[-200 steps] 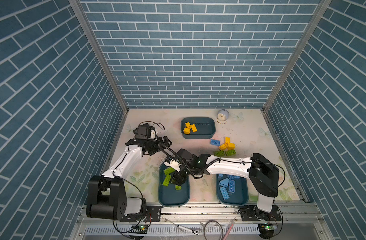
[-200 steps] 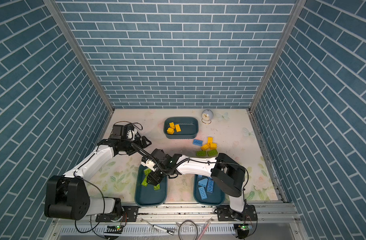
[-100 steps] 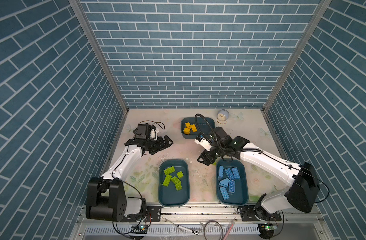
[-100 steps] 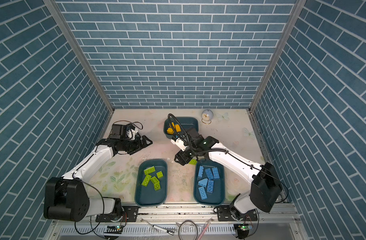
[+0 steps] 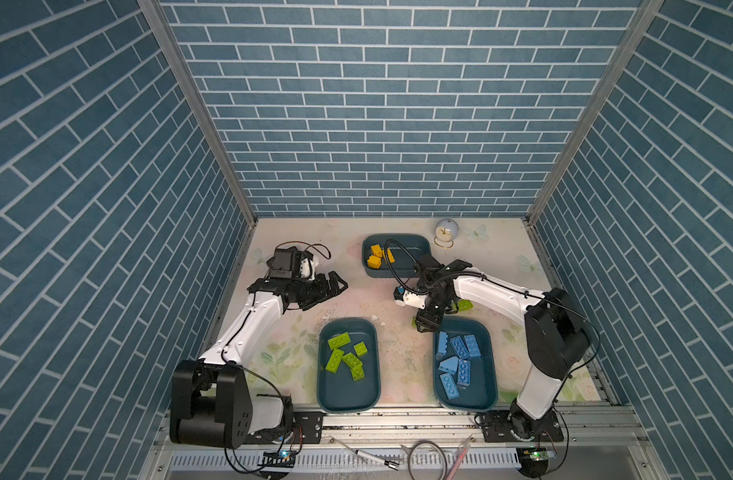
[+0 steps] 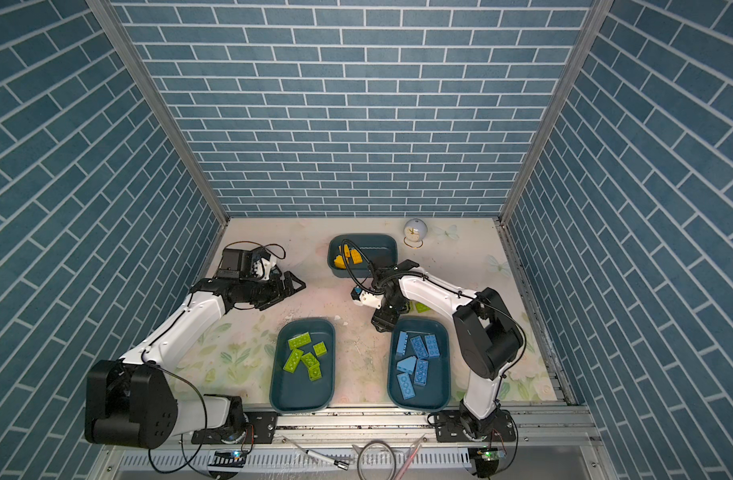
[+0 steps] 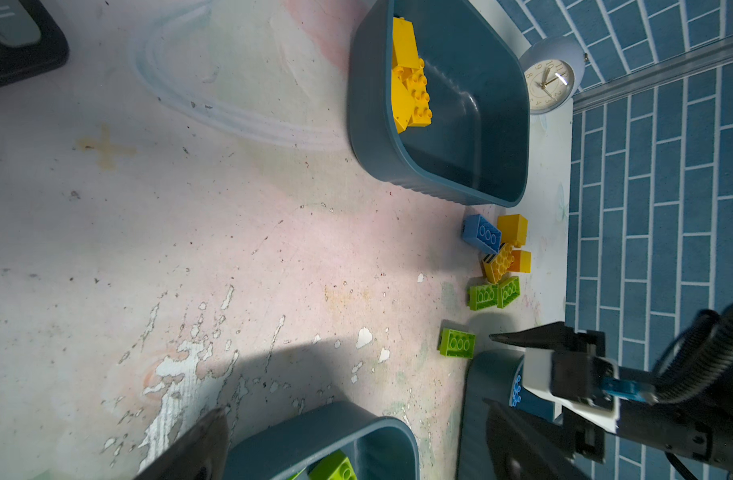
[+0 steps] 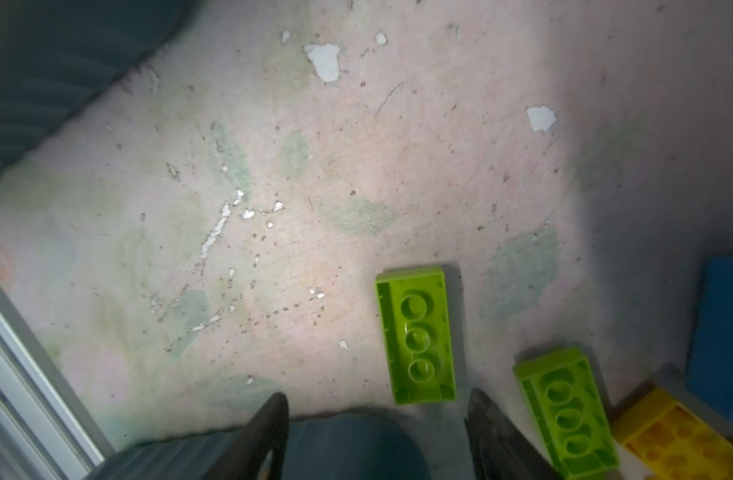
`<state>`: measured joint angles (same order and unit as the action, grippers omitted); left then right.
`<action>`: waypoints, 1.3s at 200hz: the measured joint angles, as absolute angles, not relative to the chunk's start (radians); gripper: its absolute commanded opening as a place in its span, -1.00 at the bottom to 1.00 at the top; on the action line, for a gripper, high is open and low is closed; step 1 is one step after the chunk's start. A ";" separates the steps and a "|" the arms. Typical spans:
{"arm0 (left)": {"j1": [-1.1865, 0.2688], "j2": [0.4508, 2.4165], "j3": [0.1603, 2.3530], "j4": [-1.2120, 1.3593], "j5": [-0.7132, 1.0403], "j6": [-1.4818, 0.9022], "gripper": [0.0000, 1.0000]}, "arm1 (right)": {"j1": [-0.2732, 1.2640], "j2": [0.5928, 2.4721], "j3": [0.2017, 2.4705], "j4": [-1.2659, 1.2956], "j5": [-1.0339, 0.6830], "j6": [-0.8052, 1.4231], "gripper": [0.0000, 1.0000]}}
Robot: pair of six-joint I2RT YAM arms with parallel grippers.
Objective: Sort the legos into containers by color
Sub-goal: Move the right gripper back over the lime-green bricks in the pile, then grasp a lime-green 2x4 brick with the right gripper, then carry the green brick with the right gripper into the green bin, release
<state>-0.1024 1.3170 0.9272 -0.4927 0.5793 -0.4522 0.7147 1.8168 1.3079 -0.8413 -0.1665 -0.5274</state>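
Lime, blue and yellow bricks [image 5: 347, 358] are lying sorted in tubs [image 5: 348, 401]; a few are waiting mid-right; both jaws spread, empty.

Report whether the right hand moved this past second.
Yes, rightward: the right hand left the tub holding green legos for the corner of the tub holding blue legos.

left hand [image 5: 334, 286]: spread wide, empty | right hand [image 5: 423, 325]: pointing down, jaws parted, empty
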 measured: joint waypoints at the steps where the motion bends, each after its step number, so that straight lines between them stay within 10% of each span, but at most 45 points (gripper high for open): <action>1: -0.102 1.317 0.927 -0.493 0.580 -0.452 0.96 | 0.715 1.822 1.310 -0.841 -0.164 -0.530 0.37; 133: -0.102 1.317 0.944 -0.561 0.589 -0.410 0.95 | 0.714 1.980 1.379 -0.853 -0.059 -0.615 -0.47; 260: -0.102 1.366 1.002 -0.598 0.587 -0.374 0.95 | 1.143 1.819 1.500 -0.678 -0.361 -0.428 -0.42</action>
<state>-0.1024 1.3659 1.0023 -0.5983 0.5869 -0.3740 1.1427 1.8194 1.4998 -0.6785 -0.3607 -0.4282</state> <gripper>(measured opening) 0.978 0.332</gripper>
